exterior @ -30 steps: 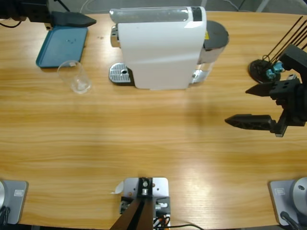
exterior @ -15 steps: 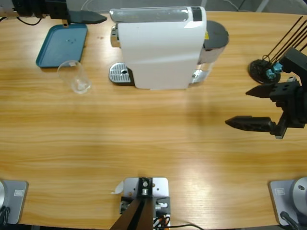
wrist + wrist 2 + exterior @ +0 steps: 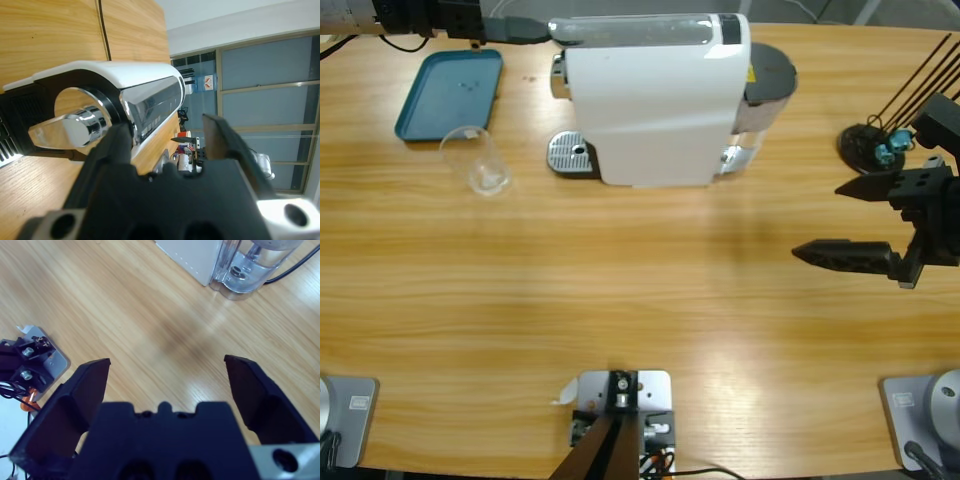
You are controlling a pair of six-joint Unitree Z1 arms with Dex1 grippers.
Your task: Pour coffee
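The white coffee machine [image 3: 655,100] stands at the back middle of the table, its drip tray [image 3: 570,153] at its left foot. An empty clear glass [image 3: 475,160] stands left of it, apart from the drip tray. My left gripper [image 3: 535,32] reaches in from the top left to the machine's upper left end. In the left wrist view the left gripper [image 3: 167,142] is open, and the chrome lever [image 3: 70,130] lies just beyond one jaw. My right gripper [image 3: 820,220] hovers open over the table at the right, holding nothing; below the right gripper [image 3: 170,385] is bare wood.
A teal tray [image 3: 450,92] lies at the back left, behind the glass. The machine's water tank [image 3: 255,265] sits at its right end. A black stand with rods [image 3: 865,145] is at the far right.
The left gripper has moved right, from above the teal tray to the machine's upper left end. The right gripper has barely shifted.
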